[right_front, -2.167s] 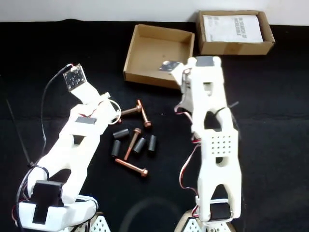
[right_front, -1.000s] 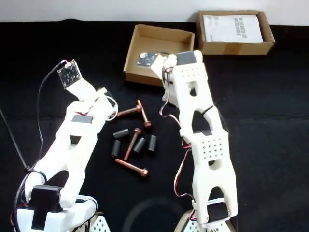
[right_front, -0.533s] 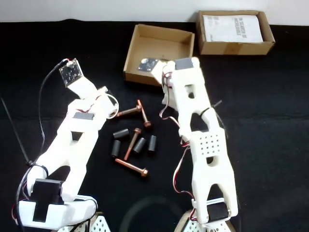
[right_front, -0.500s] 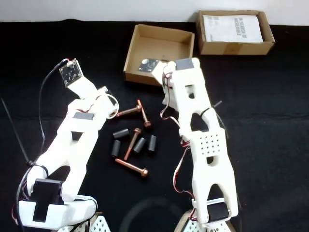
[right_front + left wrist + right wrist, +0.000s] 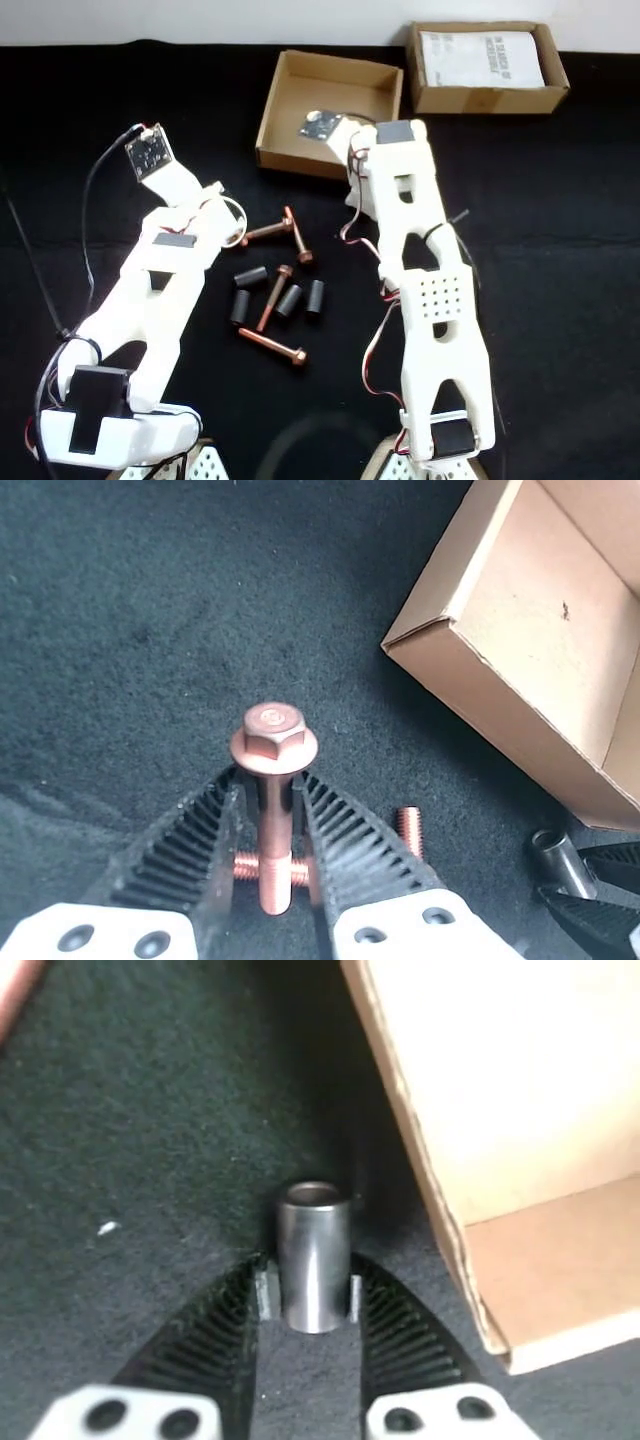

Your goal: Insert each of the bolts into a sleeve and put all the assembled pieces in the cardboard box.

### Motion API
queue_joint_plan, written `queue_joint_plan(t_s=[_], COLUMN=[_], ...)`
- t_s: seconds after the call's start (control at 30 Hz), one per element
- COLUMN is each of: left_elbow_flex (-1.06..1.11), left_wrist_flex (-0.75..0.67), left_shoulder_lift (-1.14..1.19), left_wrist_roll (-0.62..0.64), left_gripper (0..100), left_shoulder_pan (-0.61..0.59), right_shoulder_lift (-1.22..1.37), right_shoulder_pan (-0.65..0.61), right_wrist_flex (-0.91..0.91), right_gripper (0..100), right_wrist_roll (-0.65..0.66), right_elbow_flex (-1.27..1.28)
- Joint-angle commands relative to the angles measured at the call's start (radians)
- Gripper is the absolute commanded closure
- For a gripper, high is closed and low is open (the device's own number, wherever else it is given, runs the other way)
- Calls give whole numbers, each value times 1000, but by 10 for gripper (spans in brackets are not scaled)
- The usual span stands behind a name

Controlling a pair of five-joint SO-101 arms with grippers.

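Shiny copper-toned bolt [image 5: 273,746], smooth grey metal sleeve [image 5: 315,1260], matt cardboard box [image 5: 485,712] — fuzzy cloth [image 5: 120,600]

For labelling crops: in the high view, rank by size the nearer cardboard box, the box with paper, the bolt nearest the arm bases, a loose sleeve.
Largest: nearer cardboard box and box with paper, look alike, unranked.
Then bolt.
Smallest: sleeve.

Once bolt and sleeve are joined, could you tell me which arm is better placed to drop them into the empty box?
Right, probably. The right gripper holds the sleeve close beside the box wall; the left gripper, holding the bolt, has open table between it and the box.
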Motion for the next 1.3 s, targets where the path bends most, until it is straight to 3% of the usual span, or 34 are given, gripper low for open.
queue_joint_plan(t_s=[0.0, 0.2, 0.27, 0.7, 0.93, 1.13, 1.27], left_elbow_flex=[-44, -42, -42, -41, -41, -41, -54], left_wrist_flex=[-17, -17, -17, -12, -12, -9, 98], left_shoulder_lift=[-12, -7, -5, -4, -12, -13, -31], left_wrist_roll=[0, 0, 0, -2, -2, -12, -184], left_gripper=[991, 991, 991, 991, 991, 991, 991], left_shoulder_pan=[-8, -7, -4, 21, 19, 25, 53], right_shoulder_lift=[-8, -39, -58, -117, -209, -367, -489], right_shoulder_pan=[7, -2, -8, -21, -19, -47, -90], right_wrist_flex=[-10, 25, 42, 130, 176, 240, 280], right_gripper=[991, 991, 991, 991, 991, 991, 991], right_wrist_roll=[2, -3, -64, -747, -1063, -1155, -1155], right_elbow_flex=[-24, -125, -203, -730, -763, -763, -763])
